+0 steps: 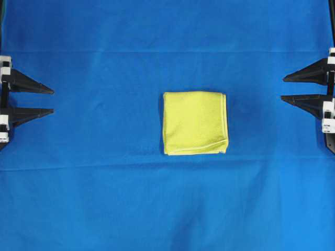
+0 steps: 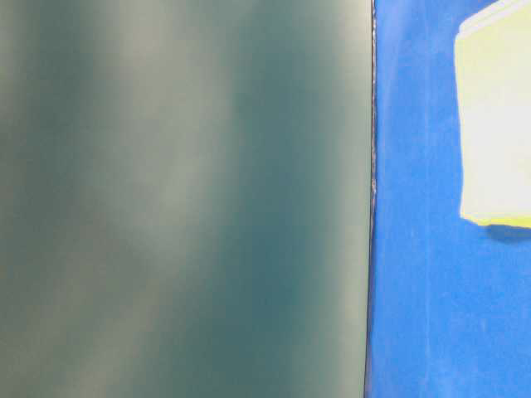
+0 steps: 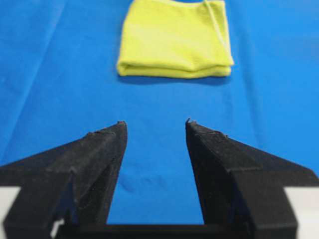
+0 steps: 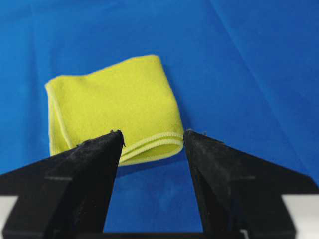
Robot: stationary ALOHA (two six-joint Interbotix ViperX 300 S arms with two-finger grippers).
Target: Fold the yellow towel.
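Blue cloth [image 1: 104, 198] covers the whole work surface, smooth apart from a few faint creases running across it. Near the middle of it lies the yellow towel [image 1: 194, 123], folded into a compact, nearly square pad with its layered hems showing along one side and at a corner.

At the left edge, the left gripper [image 1: 53, 101] has its two black fingers parted with a clear gap between them, holding nothing and touching nothing. At the opposite edge, the right gripper [image 1: 283, 88] also stands with its jaws apart and empty. Both point inward toward the towel, well apart from it.

From above, the towel's outline and its place between the two arms are plain. The left wrist view looks between the black fingers [image 3: 99, 149] to the towel's thick folded edge [image 3: 174, 69], where the stacked layers show. The right wrist view shows the doubled pale hem [image 4: 154, 144] curving round a corner, seen between that gripper's fingertips [image 4: 112, 142]. The table-level view is mostly filled by a blurred grey-green surface [image 2: 182, 199], with only a strip of blue cloth and a washed-out part of the towel [image 2: 498, 116] at its right.
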